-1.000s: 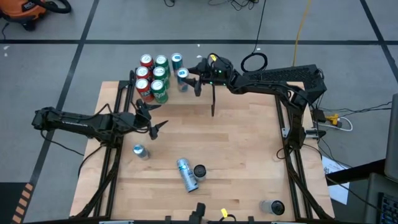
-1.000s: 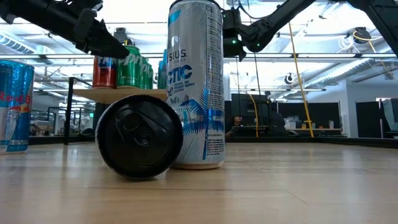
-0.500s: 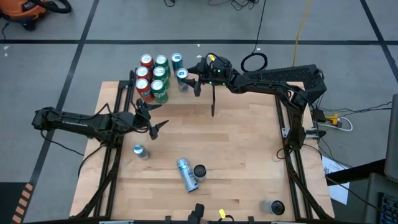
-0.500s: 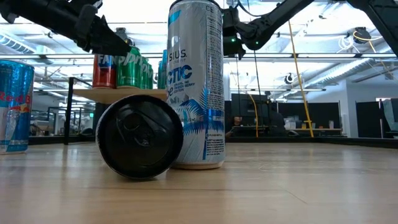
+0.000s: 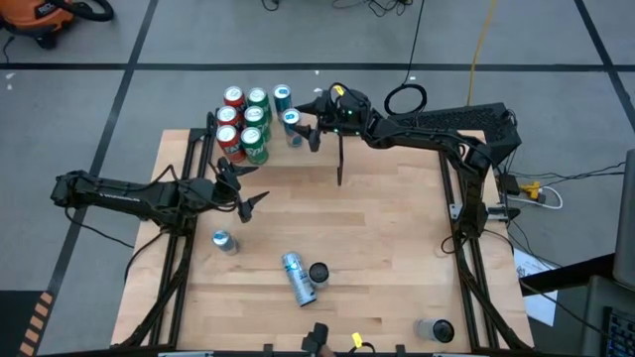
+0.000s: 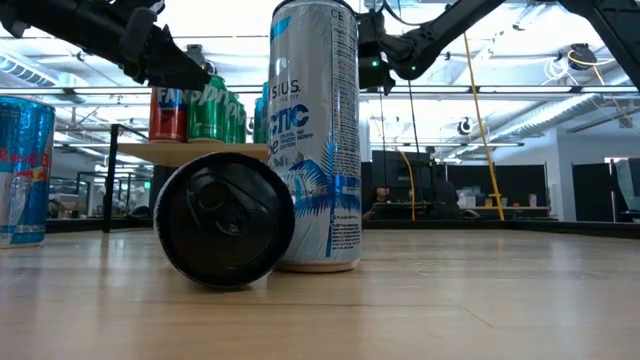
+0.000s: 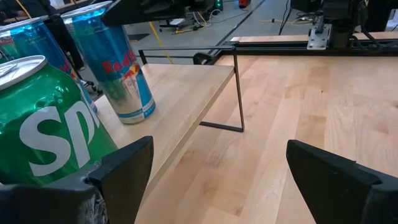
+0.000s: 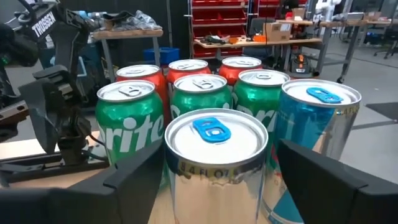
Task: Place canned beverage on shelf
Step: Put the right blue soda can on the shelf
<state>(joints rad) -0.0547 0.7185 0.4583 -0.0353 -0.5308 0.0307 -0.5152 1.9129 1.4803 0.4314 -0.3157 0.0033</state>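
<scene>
Hovering right gripper [image 5: 306,130] sits at the shelf's [image 5: 298,151] far right end, fingers spread wide around a blue Red Bull can [image 8: 214,163] standing on the board, not clamped; six red and green cans [image 5: 243,121] plus another blue can [image 5: 282,97] packed beside it; left gripper [image 5: 243,194] just in front of the shelf, fingers wide apart, holding nothing; three more cans [image 5: 298,278] on the table [image 5: 387,258] near its front.

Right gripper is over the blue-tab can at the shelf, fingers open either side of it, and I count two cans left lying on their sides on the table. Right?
Not quite: only one can lies on its side, the dark one beside the tall silver can, as the low view shows. The rest holds: the right gripper stands open around the blue-tab can at the shelf.
</scene>
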